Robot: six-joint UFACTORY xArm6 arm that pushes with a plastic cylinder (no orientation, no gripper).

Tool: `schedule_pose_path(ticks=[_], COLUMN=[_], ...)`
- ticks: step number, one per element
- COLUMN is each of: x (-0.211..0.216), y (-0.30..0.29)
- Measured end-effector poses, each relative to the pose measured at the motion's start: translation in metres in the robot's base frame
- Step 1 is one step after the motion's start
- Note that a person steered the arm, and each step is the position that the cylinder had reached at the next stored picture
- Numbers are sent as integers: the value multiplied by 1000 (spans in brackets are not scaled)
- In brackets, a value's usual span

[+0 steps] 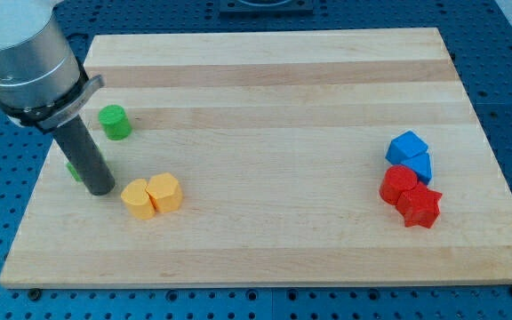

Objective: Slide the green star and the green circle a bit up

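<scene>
Now resting my tip [99, 188] on the wooden board [274, 89] at the view's left, touching and mostly hiding the green star [74, 170], well below the green circle [114, 122], beside two yellow blocks [151, 196]. Carrying no gripper, just a rod.

My wooden board [274, 80] carries a green circle [114, 122], a half-hidden green block [75, 171], two yellow blocks [151, 195], two blue blocks [411, 155] and two red blocks [411, 196].

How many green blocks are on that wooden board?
2. A green circle sits near the view's top left. Another green block, shape unclear, peeks out at the view's left of the rod, mostly hidden. My tip rests below the circle, left of the yellow blocks.
</scene>
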State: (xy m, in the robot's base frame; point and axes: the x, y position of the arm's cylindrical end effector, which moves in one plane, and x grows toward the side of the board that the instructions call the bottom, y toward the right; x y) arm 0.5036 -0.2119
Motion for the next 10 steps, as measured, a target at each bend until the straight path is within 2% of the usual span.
schedule_pose_path(ticks=[1,2,4,5,6,7,8,10], x=[-24,-16,33,35,-3,-8,-36,-37], y=[0,-7,-20,-23,-39,-39,-38,-38])
